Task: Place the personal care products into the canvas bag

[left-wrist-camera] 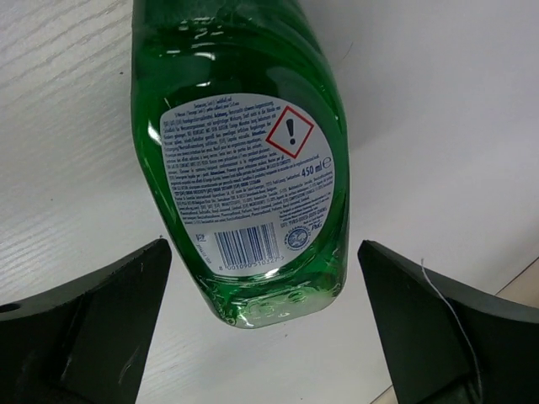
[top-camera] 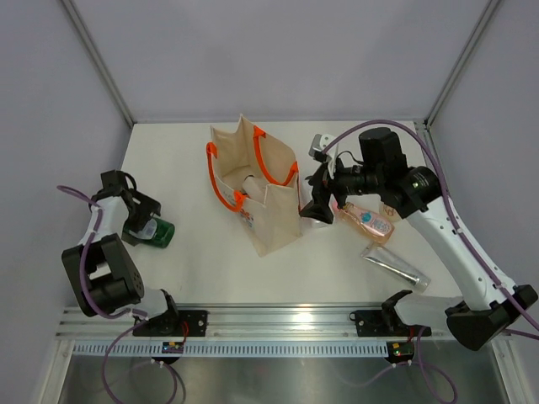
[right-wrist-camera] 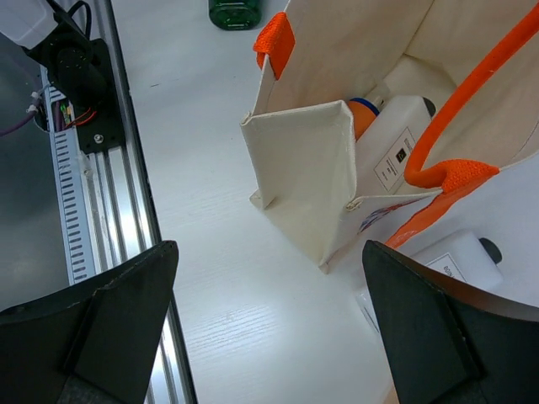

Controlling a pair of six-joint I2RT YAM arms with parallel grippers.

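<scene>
The canvas bag (top-camera: pixel 253 189) stands open mid-table with orange handles (right-wrist-camera: pixel 438 172). Inside it lie a white flat bottle (right-wrist-camera: pixel 396 139) and an orange bottle (right-wrist-camera: pixel 362 116). My right gripper (top-camera: pixel 317 205) hovers open just right of the bag, nothing between its fingers (right-wrist-camera: pixel 84 328). A white bottle (right-wrist-camera: pixel 459 263) lies on the table against the bag's outer side. A pink bottle (top-camera: pixel 368 220) and a silver tube (top-camera: pixel 396 267) lie to the right. At the far left a green bottle (left-wrist-camera: pixel 240 168) lies on its side. My left gripper (left-wrist-camera: pixel 265 337) is open, its jaws standing either side of the bottle's base without touching.
The aluminium rail (right-wrist-camera: pixel 93 168) runs along the table's near edge, with both arm bases bolted to it. Grey walls and frame posts close in the back and sides. The green bottle (top-camera: pixel 156 232) lies close to the table's left edge.
</scene>
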